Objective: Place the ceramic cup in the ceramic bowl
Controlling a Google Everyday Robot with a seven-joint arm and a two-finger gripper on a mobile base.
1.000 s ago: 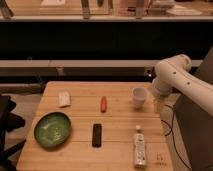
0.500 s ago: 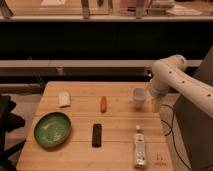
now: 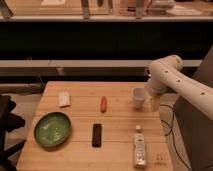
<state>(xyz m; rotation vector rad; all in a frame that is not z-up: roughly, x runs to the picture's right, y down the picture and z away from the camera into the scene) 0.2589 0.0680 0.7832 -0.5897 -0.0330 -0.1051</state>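
The white ceramic cup [image 3: 138,97] stands upright near the right edge of the wooden table [image 3: 80,116]. The green ceramic bowl [image 3: 52,129] sits at the table's front left, far from the cup. My gripper [image 3: 151,98] hangs at the end of the white arm [image 3: 177,80], right beside the cup on its right side, above cup height.
An orange-red object [image 3: 103,103] lies mid-table left of the cup. A black rectangular object [image 3: 96,135] lies in front of it. A white bottle lies at the front right. A small white item [image 3: 64,99] sits at the back left.
The arm and gripper have shifted slightly left, closer to the cup. The cup and the other objects have not moved.
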